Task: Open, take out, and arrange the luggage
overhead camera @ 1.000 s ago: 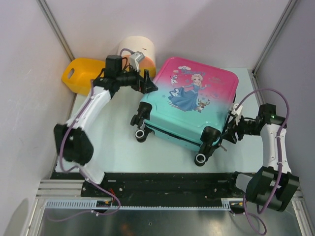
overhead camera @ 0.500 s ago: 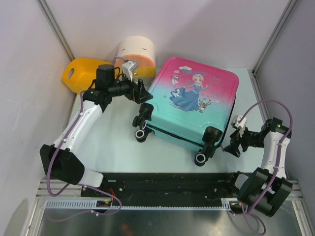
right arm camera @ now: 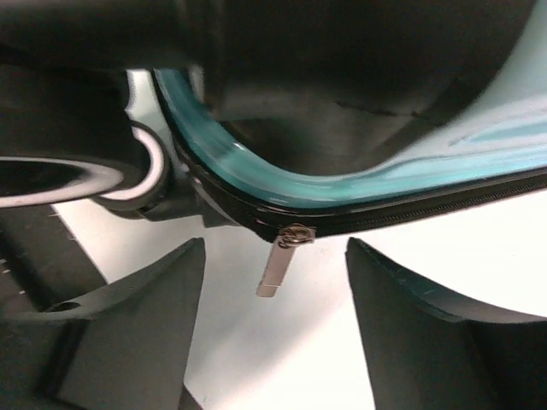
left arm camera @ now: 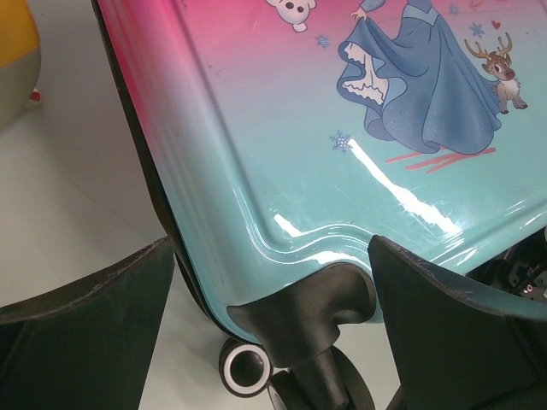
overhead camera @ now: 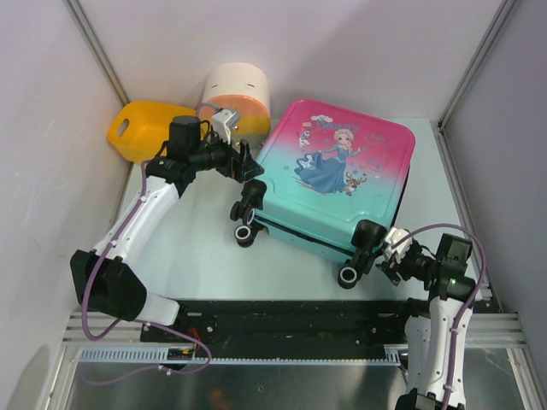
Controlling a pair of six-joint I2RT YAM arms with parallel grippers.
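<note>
Beside luggage [overhead camera: 342, 184], basket [overhead camera: 132, 128] (yellow), round box [overhead camera: 239, 90]

The luggage [overhead camera: 338, 184] ran pink into teal, printed with a blue-gowned cartoon princess, on black wheels [overhead camera: 348, 275] with white hubs. The basket [overhead camera: 137, 128] was yellow; the round box [overhead camera: 238, 90] cream over orange.

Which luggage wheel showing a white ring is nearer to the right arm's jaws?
The wheel at the luggage's near right corner, beside those jaws; the other ringed wheel sits further left.
</note>
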